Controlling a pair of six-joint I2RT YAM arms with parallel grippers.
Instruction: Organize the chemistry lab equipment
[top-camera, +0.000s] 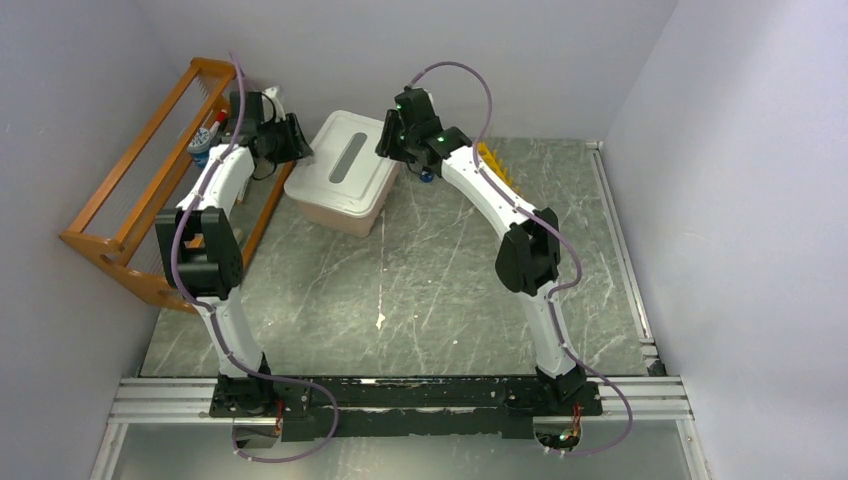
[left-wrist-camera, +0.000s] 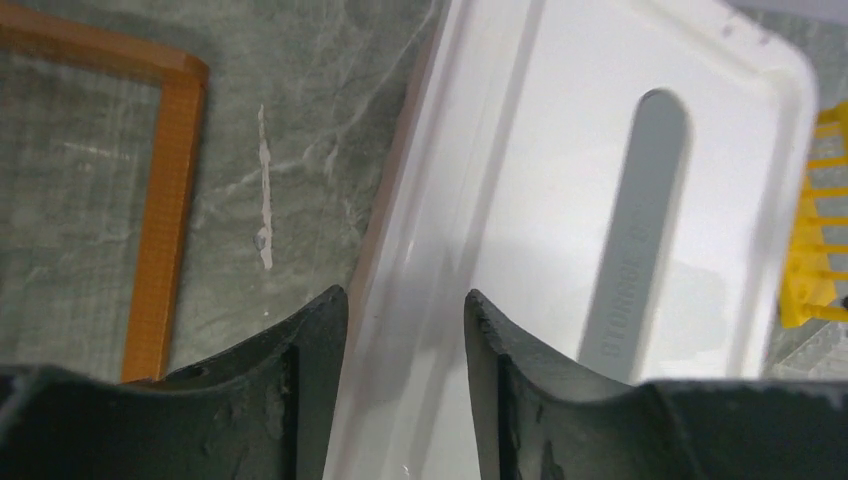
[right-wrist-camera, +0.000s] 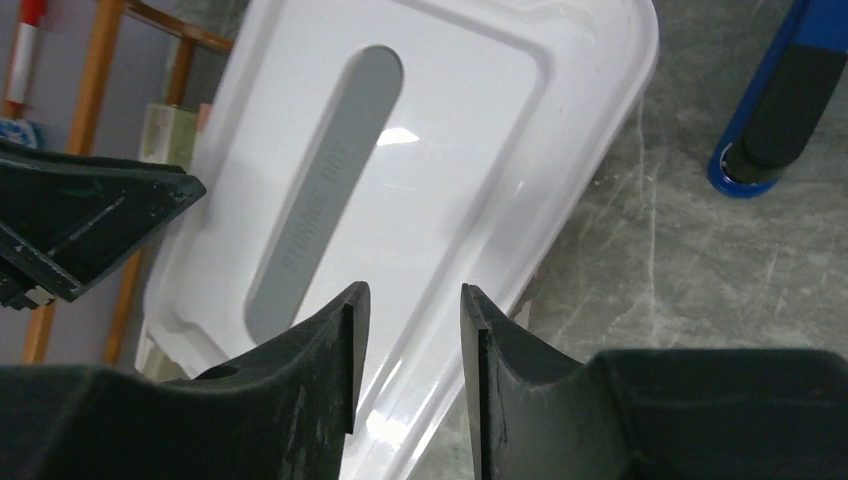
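The pink tub stands at the back of the table with its white lid on, and both grippers hover at it. My left gripper is open above the lid's left rim, with nothing between its fingers. My right gripper is open over the right rim of the lid, also with nothing in it. A blue stapler lies on the table just right of the tub. A red-capped marker sits in the wooden rack. The other equipment is hidden.
A wooden rack leans along the left wall, close to the left arm. A yellow holed rack lies behind the right arm. The left gripper shows at the left of the right wrist view. Walls close in at the back and on both sides.
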